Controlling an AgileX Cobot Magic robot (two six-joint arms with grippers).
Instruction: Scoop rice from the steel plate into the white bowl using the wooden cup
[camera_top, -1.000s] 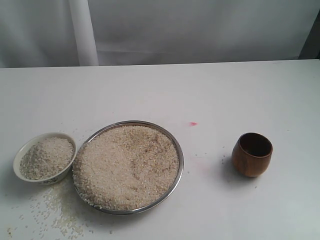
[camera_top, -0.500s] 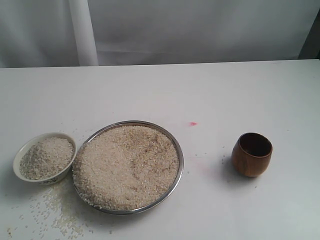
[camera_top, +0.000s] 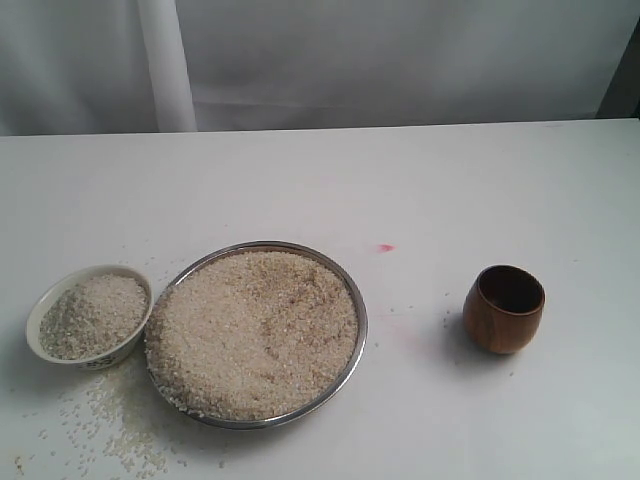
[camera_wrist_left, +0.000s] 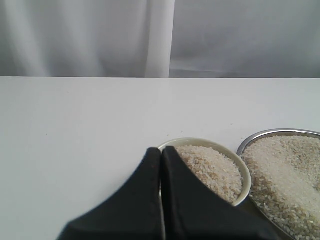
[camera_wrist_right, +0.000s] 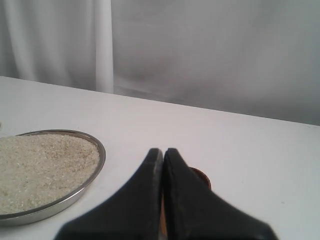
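Note:
The steel plate (camera_top: 361, 318) sits at the front centre of the white table, heaped with rice (camera_top: 255, 333). Left of it stands the white bowl (camera_top: 35, 318), also full of rice. The wooden cup (camera_top: 503, 309) stands upright and empty to the right. Neither gripper shows in the exterior view. In the left wrist view my left gripper (camera_wrist_left: 161, 149) is shut and empty, its tips in front of the white bowl (camera_wrist_left: 243, 172). In the right wrist view my right gripper (camera_wrist_right: 163, 150) is shut and empty, mostly hiding the wooden cup (camera_wrist_right: 202, 176); the steel plate (camera_wrist_right: 98, 160) lies beside it.
Loose grains of rice (camera_top: 108, 420) lie scattered on the table in front of the bowl and plate. A small pink mark (camera_top: 386, 247) shows behind the plate. A white curtain (camera_top: 166, 62) hangs behind the table's far edge.

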